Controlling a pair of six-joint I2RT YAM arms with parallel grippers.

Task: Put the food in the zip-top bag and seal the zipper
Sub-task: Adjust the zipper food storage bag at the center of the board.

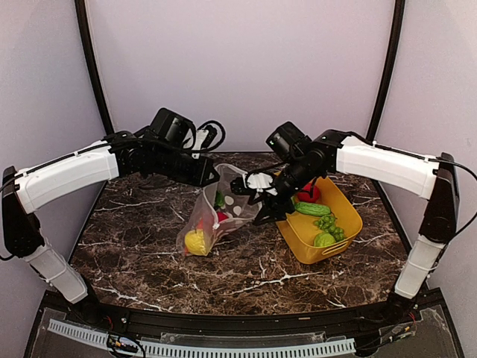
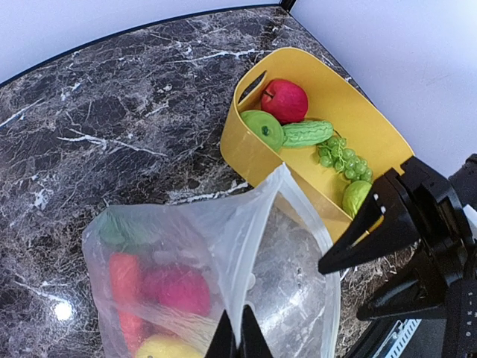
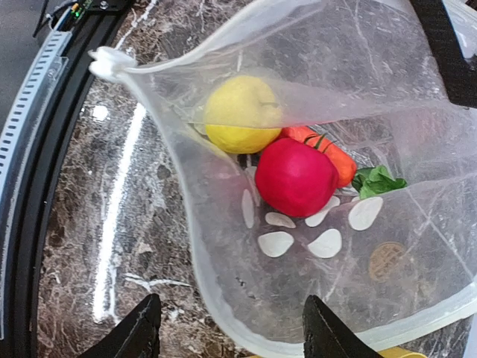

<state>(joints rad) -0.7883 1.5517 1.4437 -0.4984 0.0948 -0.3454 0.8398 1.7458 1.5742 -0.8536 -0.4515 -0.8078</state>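
The zip-top bag hangs tilted, its mouth held up by my left gripper, which is shut on the upper edge. Inside lie a yellow lemon, a red fruit, a carrot-like orange piece and a green leaf. The zipper runs as a pale strip round the open mouth. My right gripper is open, its fingers either side of the lower rim without pinching it. More food sits in the yellow basket: a red apple, a green apple, a cucumber and grapes.
The yellow basket stands right of the bag, close behind my right gripper. The dark marble table ends in a black rail at the near edge. Pale walls enclose the back and sides.
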